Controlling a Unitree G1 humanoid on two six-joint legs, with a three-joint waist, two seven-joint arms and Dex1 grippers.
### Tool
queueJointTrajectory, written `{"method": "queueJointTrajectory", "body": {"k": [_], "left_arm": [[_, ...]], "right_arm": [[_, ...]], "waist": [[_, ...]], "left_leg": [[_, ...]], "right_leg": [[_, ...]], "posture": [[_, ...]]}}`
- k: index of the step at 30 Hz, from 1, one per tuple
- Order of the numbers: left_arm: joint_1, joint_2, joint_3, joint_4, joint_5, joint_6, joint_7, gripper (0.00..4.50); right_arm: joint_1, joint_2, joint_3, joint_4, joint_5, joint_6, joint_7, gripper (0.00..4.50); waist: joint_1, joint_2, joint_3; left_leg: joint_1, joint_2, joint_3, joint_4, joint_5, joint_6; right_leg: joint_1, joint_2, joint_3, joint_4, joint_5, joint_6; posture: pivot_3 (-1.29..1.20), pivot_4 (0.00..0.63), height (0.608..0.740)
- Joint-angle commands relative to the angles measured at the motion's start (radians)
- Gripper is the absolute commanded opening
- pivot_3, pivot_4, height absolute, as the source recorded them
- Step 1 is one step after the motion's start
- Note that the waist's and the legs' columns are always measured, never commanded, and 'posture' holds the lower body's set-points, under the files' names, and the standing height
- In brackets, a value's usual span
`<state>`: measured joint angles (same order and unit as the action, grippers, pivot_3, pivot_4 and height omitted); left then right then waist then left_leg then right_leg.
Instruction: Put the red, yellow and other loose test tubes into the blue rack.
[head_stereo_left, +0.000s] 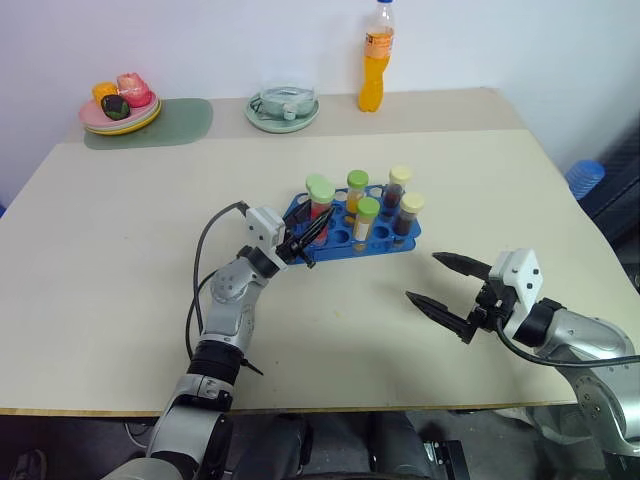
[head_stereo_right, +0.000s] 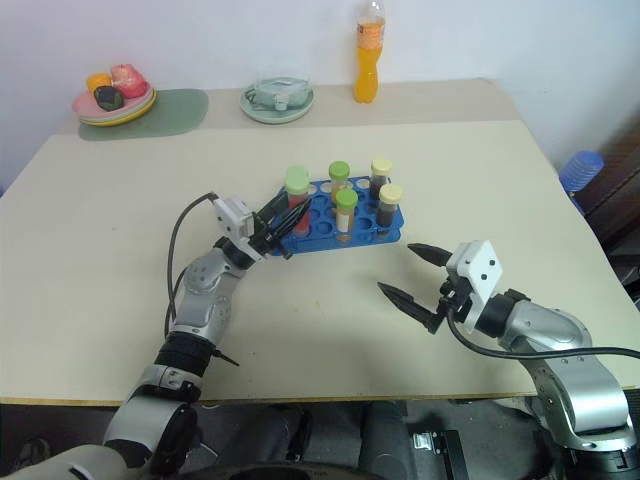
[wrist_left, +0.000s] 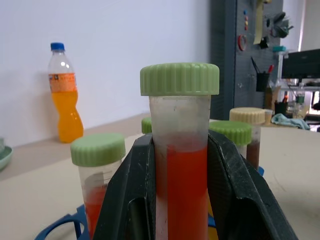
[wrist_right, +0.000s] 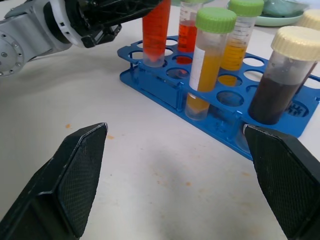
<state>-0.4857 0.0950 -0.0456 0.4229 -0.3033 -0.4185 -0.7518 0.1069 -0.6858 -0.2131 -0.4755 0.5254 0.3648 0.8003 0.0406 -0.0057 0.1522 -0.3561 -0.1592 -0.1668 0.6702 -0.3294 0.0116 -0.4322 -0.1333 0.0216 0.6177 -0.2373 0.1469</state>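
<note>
My left gripper has its jaws clamped on the red tube, just left of centre in the head views, its foot at a hole at the left end of the blue rack. It seems light, stiff and slick; mid-body is the sensible hold. It stands upright, cap uppermost. My right gripper, lower right, has its jaws wide apart over the surface.

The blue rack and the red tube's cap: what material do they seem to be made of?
The blue rack looks like moulded plastic: smooth, slightly glossy, one even colour with round holes. The pale green cap also looks plastic, matte, with fine ribs around its side. The red tube seems clear plastic, perhaps glass.
</note>
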Motion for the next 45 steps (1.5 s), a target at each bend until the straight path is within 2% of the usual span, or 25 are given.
{"method": "queueJointTrajectory", "body": {"k": [1,15,21,45], "left_arm": [[-0.007,-0.007,0.000,-0.011,0.002,-0.014,-0.012,0.96],[-0.020,-0.021,-0.007,0.057,0.018,-0.029,-0.058,0.96],[-0.045,-0.020,0.007,0.104,0.049,-0.054,-0.007,0.96],[-0.032,-0.015,0.005,0.135,0.065,-0.074,0.003,0.96]], "right_arm": [[0.001,-0.011,-0.031,-0.044,0.014,-0.003,0.000,4.50],[0.032,-0.002,-0.031,-0.045,0.008,-0.019,-0.006,4.50],[0.041,0.002,-0.031,-0.053,0.006,-0.023,-0.015,4.50],[0.045,0.007,-0.013,-0.046,0.000,-0.040,-0.018,4.50]], "waist": [[0.000,0.000,0.000],[0.001,0.000,0.000],[0.001,0.000,0.000],[0.000,0.000,-0.001]], "left_leg": [[0.000,0.000,0.000,0.000,0.000,0.000],[0.001,0.000,0.000,0.000,0.000,0.000],[0.001,0.000,0.000,0.003,-0.001,0.001],[0.000,0.000,0.000,0.007,-0.002,0.003]], "right_leg": [[0.000,0.000,0.000,0.000,0.000,0.000],[0.001,0.000,0.000,0.000,0.000,0.000],[0.002,0.000,0.000,0.000,0.000,0.000],[0.003,0.001,0.000,0.000,0.001,0.002]], "posture": [[0.00,0.150,0.740],[0.00,0.150,0.740],[0.00,0.150,0.740],[0.00,0.150,0.740]]}}
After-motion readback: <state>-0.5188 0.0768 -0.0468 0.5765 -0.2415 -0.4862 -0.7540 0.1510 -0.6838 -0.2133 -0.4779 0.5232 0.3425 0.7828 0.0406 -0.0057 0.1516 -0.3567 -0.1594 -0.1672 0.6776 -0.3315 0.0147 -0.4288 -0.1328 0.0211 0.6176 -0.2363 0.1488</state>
